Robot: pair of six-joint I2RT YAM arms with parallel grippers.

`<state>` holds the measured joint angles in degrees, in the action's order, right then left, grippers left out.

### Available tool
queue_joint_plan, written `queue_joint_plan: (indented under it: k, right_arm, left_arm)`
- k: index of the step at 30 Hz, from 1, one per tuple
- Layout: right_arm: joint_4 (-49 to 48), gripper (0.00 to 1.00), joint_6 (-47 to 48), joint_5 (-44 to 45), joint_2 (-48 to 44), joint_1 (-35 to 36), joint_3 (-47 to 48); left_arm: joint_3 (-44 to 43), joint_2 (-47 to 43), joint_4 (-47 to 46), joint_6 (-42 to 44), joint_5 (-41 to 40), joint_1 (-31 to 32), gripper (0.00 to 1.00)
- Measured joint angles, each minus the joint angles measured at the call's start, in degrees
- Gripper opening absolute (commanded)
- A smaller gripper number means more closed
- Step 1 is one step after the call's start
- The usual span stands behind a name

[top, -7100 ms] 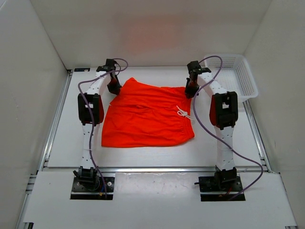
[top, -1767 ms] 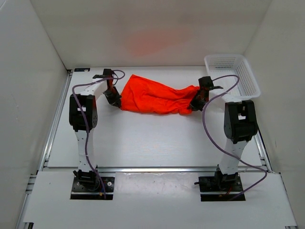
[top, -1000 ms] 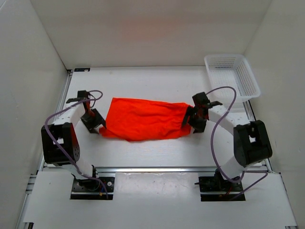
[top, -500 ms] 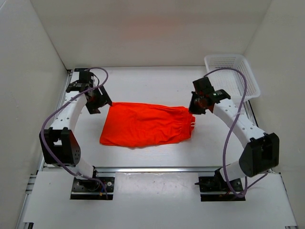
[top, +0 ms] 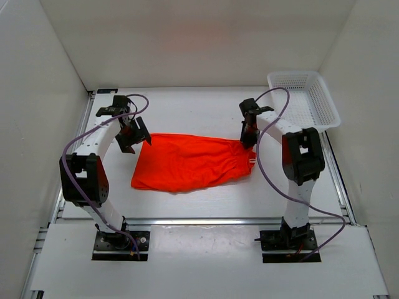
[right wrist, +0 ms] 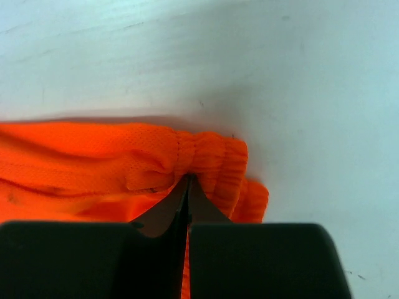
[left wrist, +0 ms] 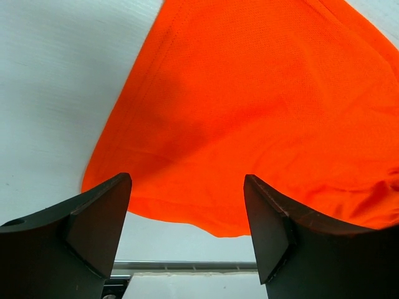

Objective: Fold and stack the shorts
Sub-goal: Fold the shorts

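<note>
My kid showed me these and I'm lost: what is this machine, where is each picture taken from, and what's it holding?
Two robot arms are bolted at the near edge of a white table. One picture looks down from above; the other two come from a camera on each wrist. Orange shorts lie on the table, a white basket at its far right corner. The left pincer is open above the fabric, holding nothing. The right pincer is shut at the elastic waistband, apparently pinching it.
</note>
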<state>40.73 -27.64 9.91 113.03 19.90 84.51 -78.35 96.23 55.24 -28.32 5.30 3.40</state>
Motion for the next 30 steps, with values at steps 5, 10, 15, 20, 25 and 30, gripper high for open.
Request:
queue_joint_plan:
  k: [5, 10, 15, 20, 25, 30]
  right_arm:
    - [0.7, 0.0, 0.1, 2.0, 3.3, 0.3, 3.2]
    - [1.3, 0.49, -0.2, 2.2, 1.9, 0.3, 3.1]
    - [2.4, 0.95, 0.4, 3.1, -9.5, -0.1, 2.8]
    - [-1.0, 0.97, -0.5, -0.2, -25.2, -3.1, -3.7]
    - [-7.2, 0.99, -3.6, -11.2, -31.0, -10.0, -24.6]
    - [-11.3, 0.99, -7.6, -24.0, -30.8, -11.5, -39.1]
  left_arm:
    - [0.0, 0.0, 0.2, 0.2, -0.5, 0.1, 0.87]
    - [0.0, 0.0, 0.3, 0.5, -0.8, 0.1, 0.88]
    - [0.0, 0.0, 1.0, 0.7, -1.1, 0.1, 0.88]
    - [0.0, 0.0, 1.5, 0.9, -1.6, 0.1, 0.9]
    - [0.0, 0.0, 1.6, 1.1, -2.1, 0.1, 0.9]
    - [0.0, 0.0, 1.5, 1.1, -2.9, 0.1, 0.9]
